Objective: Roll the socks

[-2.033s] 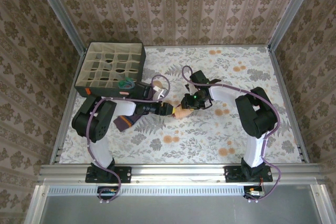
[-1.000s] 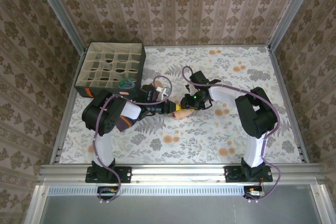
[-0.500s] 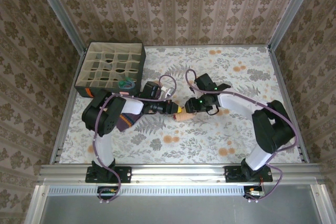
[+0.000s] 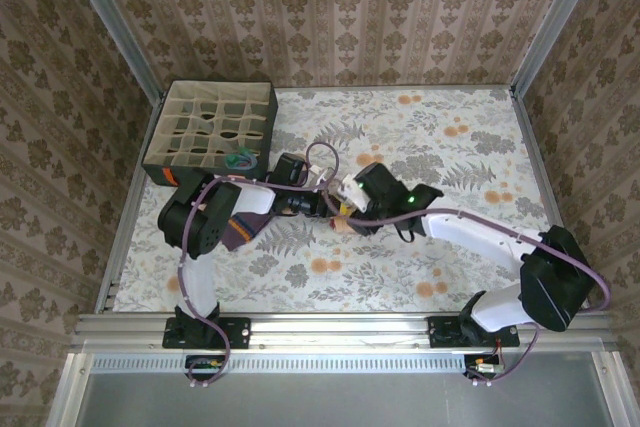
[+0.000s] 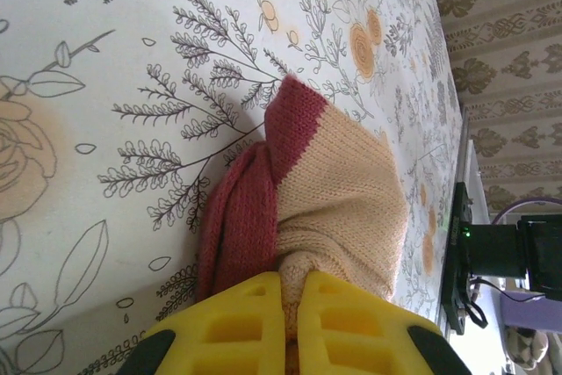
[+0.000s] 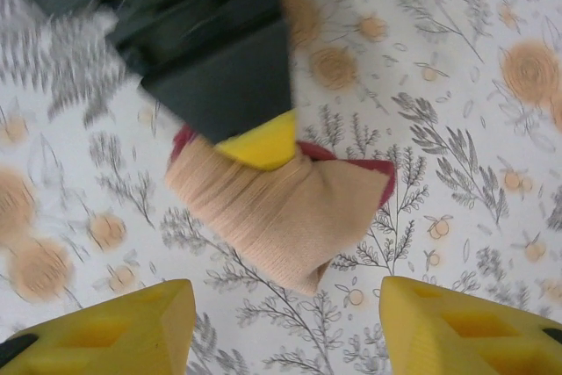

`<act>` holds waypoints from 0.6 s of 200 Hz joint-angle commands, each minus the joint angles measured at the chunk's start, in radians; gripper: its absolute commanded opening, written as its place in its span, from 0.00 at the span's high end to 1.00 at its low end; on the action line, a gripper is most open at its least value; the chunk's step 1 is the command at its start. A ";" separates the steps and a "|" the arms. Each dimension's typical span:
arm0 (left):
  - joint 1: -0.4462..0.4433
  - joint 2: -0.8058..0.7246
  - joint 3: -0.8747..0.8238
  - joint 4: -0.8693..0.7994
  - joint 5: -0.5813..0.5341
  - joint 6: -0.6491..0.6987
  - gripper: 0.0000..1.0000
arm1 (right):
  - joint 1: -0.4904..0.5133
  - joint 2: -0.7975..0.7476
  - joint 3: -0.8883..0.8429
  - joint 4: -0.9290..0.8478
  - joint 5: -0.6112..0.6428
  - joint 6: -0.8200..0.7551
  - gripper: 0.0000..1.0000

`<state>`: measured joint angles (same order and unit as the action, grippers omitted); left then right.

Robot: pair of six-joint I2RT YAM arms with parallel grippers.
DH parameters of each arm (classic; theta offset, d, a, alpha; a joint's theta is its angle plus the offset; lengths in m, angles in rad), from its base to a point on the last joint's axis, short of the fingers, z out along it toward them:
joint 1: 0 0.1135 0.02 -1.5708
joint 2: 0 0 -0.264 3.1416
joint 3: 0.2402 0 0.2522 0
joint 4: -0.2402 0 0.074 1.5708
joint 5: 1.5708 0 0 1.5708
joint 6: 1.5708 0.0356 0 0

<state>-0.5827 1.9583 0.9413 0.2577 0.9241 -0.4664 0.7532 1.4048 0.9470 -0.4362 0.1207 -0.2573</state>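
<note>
peach sock [image 4: 343, 220], bundled with its maroon toe showing, is lying near the worktop [image 4: 450, 127] centre. left tool [image 5: 292, 296] is pinching it from 9 o'clock; right tool [image 6: 281, 322] is hovering above it, fingers spread wide.

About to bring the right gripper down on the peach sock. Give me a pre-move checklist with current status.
1. Left gripper shut on the peach sock: ok.
2. Right gripper open wide: ok.
3. Sock centred between the right fingers: ok.
4. Room beside the left fingers for a second grip: cannot tell; they press the sock's upper edge and the view is blurred.
5. Roll tight and finished: cannot tell; it is bunched, with the maroon end sticking out.
6. Purple sock clear of the work: ok, under the left arm.
</note>
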 commanded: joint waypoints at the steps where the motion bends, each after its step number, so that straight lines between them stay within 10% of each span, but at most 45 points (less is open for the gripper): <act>1: -0.003 0.042 0.016 -0.092 0.019 0.036 1.00 | 0.044 0.013 -0.059 0.099 0.169 -0.272 0.42; 120: 0.023 0.088 0.078 -0.190 0.103 0.068 1.00 | 0.051 0.230 -0.047 0.201 0.056 -0.442 0.32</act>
<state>-0.5724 2.0151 1.0153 0.1482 1.0187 -0.4286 0.8070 1.5898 0.8677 -0.2230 0.2241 -0.6651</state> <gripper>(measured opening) 0.075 0.678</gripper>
